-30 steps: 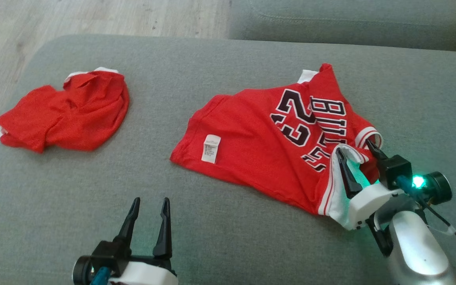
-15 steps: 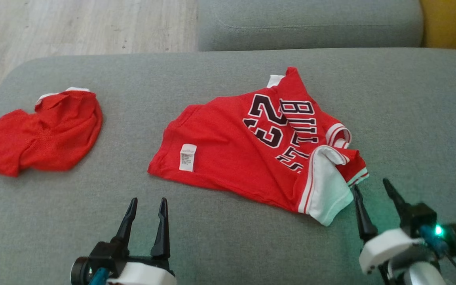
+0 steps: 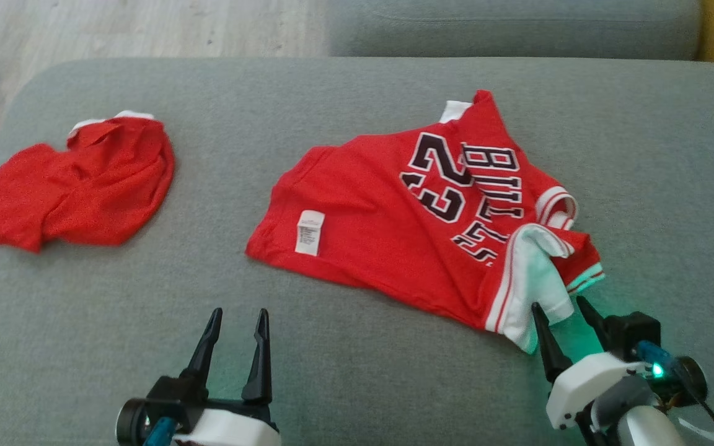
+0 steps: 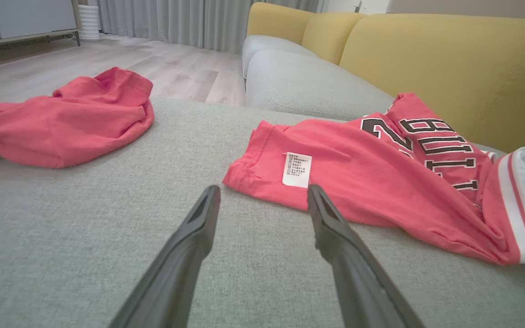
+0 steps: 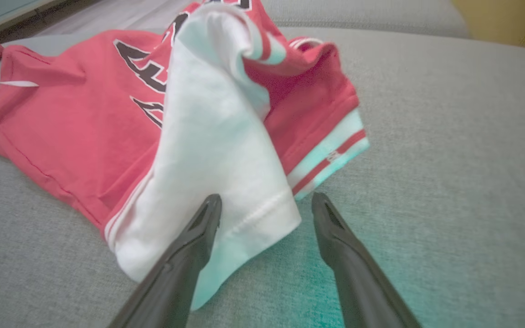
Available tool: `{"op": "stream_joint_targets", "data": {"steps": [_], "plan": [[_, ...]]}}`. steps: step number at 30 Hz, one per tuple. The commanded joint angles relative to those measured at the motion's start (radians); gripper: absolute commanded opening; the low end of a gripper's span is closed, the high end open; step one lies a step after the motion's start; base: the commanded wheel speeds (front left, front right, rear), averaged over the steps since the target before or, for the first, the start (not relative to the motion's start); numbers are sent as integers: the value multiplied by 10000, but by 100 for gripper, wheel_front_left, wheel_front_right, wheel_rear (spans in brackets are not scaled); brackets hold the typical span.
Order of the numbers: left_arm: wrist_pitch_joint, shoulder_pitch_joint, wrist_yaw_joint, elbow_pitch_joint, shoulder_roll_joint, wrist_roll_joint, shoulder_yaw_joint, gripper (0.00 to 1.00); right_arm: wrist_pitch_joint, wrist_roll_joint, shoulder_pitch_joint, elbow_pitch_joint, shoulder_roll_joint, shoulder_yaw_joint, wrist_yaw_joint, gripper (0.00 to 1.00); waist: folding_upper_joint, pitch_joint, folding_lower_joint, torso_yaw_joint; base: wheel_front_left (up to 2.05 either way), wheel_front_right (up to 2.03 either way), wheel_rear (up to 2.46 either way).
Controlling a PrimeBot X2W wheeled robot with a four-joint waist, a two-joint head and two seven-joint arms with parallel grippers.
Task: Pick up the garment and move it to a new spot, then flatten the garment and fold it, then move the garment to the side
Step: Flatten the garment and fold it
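The red jersey lies rumpled right of middle on the cushion, its white flap turned over. The right pincer, wide and empty, sits at that flap, likely to grab it; the left pincer hangs wide, empty.

"BULLS" and "23" in black letters on the red jersey

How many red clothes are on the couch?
2. One crumpled red garment lies at the left end of the grey cushion; the red jersey numbered 23 lies right of centre. None seems hidden.
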Motion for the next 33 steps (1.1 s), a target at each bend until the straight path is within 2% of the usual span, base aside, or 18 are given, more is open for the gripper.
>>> {"op": "stream_joint_targets", "data": {"steps": [1,5,6,8,9,11,18,25,33], "plan": [[-97,-487,-16,-224,46,86,249,100,40,101,-465,48,-44,254,39,100,0,127,0,244,0,0,0],[-97,-499,-2,-208,42,80,276,100,122,401,-631,674,-44,388,39,100,0,173,0,470,0,0,0],[-97,-494,5,-210,41,79,288,100,97,482,-649,766,-44,447,39,84,0,174,0,496,0,0,0],[-97,-472,10,-219,41,75,312,100,16,623,-667,893,-44,546,39,43,0,164,0,518,0,0,0],[-97,-460,19,-220,40,73,328,100,-35,658,-672,925,-44,592,39,32,0,155,0,510,0,0,0],[-97,-435,29,-228,45,71,355,100,-214,661,-695,932,-44,634,39,0,0,134,0,464,0,0,0],[-97,-310,28,-289,62,84,392,100,-424,474,-461,223,-44,305,39,0,0,-11,0,25,0,0,0],[-97,-237,20,-325,56,64,417,100,276,-317,707,-1680,-43,-968,39,0,0,-146,0,-633,0,0,0],[-97,-259,13,-289,35,42,446,100,970,-154,1803,-2471,-43,-708,39,0,0,-193,0,-912,0,0,0]]}}
